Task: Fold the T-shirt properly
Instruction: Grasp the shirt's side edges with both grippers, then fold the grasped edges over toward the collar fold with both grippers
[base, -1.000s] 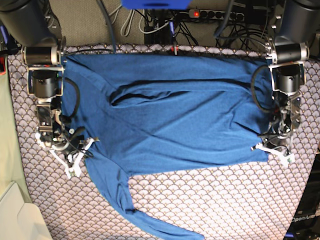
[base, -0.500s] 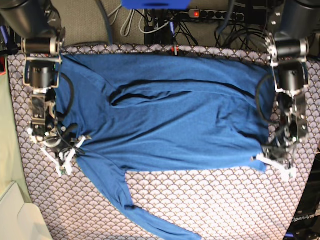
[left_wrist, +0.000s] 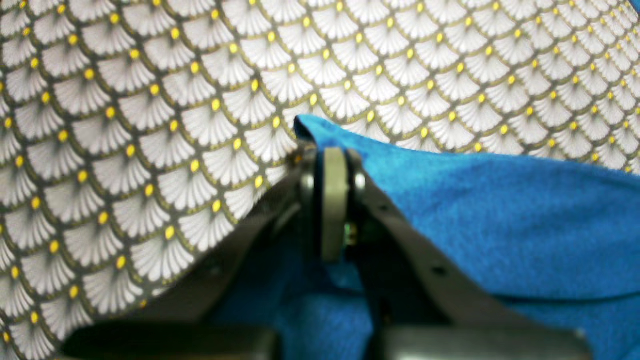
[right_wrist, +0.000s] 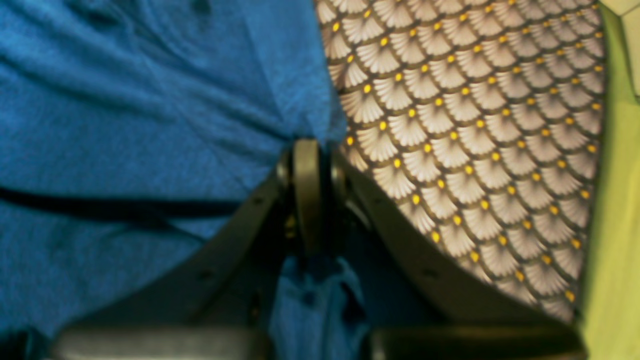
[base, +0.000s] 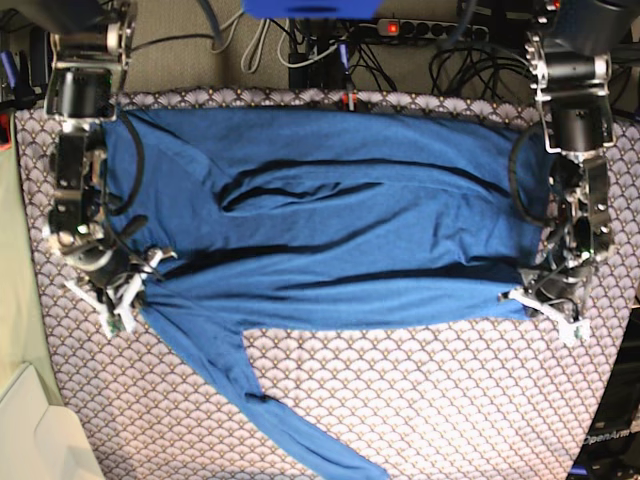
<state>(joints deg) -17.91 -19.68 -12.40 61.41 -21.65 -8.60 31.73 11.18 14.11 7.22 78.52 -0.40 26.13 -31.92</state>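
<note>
Both grippers, left (left_wrist: 334, 200) and right (right_wrist: 307, 195), are gripping the T-shirt (base: 330, 230) edges with jaws fully clenched.

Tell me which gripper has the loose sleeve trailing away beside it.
The right gripper, at the base view's left. The T-shirt's long sleeve runs from near it toward the bottom edge. The left gripper pinches a plain corner with no sleeve nearby.

T-shirt (base: 340, 220): soft matt knit cloth, slightly fuzzy nap close up, no sheen. Counter cover, scallop-patterned cloth (base: 430, 400): flat woven-looking fabric, matt, printed fan motif w/ yellow dots. Left gripper (left_wrist: 334, 150) & right gripper (right_wrist: 306, 145): dark matt plastic-looking fingers, smooth; grey pad strip betw. them, dull finish. Arm bodies (base: 575, 90): black casing w/ bare metal brackets, semi-gloss.
</note>
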